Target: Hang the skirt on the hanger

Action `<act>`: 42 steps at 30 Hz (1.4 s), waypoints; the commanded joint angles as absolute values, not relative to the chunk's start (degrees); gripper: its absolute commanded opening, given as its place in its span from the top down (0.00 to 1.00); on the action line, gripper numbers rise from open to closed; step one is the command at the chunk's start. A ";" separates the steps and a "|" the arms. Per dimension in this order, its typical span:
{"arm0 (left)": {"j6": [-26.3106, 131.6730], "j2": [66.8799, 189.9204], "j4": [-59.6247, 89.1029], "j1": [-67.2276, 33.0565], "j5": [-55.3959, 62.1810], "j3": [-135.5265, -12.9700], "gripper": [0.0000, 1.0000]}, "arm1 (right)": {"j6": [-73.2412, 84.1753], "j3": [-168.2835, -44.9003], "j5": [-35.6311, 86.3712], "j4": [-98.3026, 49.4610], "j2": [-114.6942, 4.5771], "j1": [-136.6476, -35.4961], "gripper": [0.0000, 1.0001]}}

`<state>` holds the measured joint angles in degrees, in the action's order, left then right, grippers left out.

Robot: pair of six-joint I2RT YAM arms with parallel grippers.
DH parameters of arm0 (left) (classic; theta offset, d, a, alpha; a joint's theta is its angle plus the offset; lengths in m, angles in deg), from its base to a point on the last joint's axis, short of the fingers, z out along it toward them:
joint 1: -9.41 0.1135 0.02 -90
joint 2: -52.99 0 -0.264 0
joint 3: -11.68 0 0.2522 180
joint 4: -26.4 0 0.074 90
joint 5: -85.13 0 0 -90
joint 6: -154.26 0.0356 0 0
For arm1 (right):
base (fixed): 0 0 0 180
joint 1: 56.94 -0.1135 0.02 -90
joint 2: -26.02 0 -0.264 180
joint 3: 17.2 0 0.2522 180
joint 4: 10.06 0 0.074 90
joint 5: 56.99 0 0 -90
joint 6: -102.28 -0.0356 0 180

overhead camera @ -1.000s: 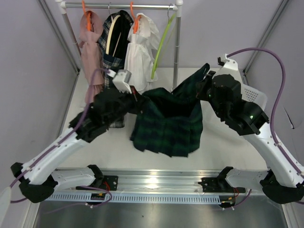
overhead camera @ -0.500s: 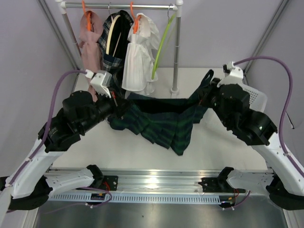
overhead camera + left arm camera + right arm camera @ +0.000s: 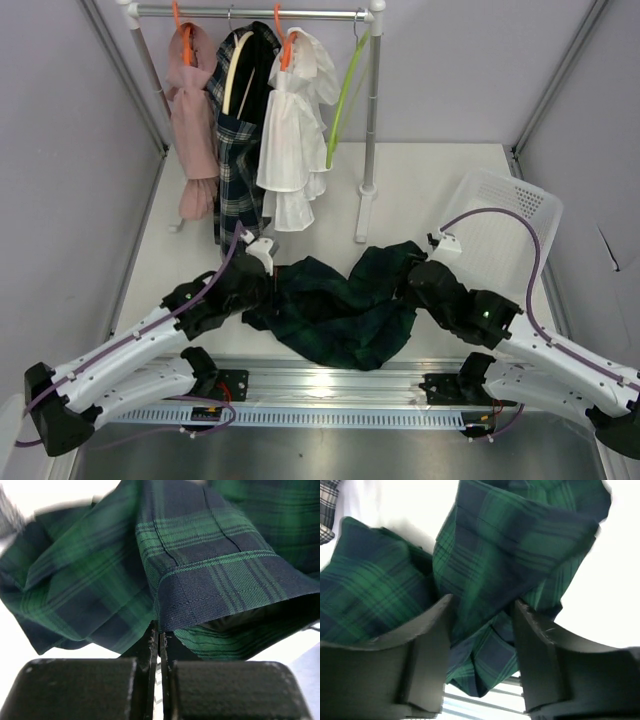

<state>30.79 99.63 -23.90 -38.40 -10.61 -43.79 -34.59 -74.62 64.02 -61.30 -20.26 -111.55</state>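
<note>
1. Nearest me, my two arms lie low over the front of the table [image 3: 430,180], one at each end of the single skirt [image 3: 340,310].
2. The left gripper [image 3: 156,630] has its fingers pressed together, pinching the skirt's waistband.
3. The right gripper [image 3: 482,605] has its fingers spread, with loose tartan cloth lying between them.
4. The skirt lies crumpled on the table between the two grippers.
5. One white basket [image 3: 505,215] sits farther back on the right.
6. Farthest off, the rail [image 3: 250,13] carries one lime-green hanger [image 3: 343,95] at its right end. It also carries three garments: a pink garment [image 3: 192,110], a checked garment [image 3: 238,150] and a white ruffled garment [image 3: 293,130].
</note>
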 commanded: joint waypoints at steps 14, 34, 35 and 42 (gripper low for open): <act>31.04 100.01 -17.78 -32.87 -6.02 -41.28 1.00 | -35.44 -81.58 72.20 -70.11 -15.20 -112.32 0.13; 34.55 100.63 -17.69 -24.87 -0.30 -41.19 1.00 | -23.67 -73.24 43.74 -61.89 -17.13 -87.45 0.40; 34.55 100.63 -17.51 -24.78 -0.04 -41.10 1.00 | -23.32 -72.89 42.34 -60.92 -17.22 -86.22 0.40; 34.91 100.98 -17.69 -23.98 -0.03 -41.19 1.00 | -21.91 -70.16 34.25 -55.56 -20.12 -80.85 0.43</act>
<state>33.41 100.94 -19.13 -24.87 -0.75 -39.60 -23.84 -70.97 40.04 -60.42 -19.30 -82.16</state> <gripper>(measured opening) 0.008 0.570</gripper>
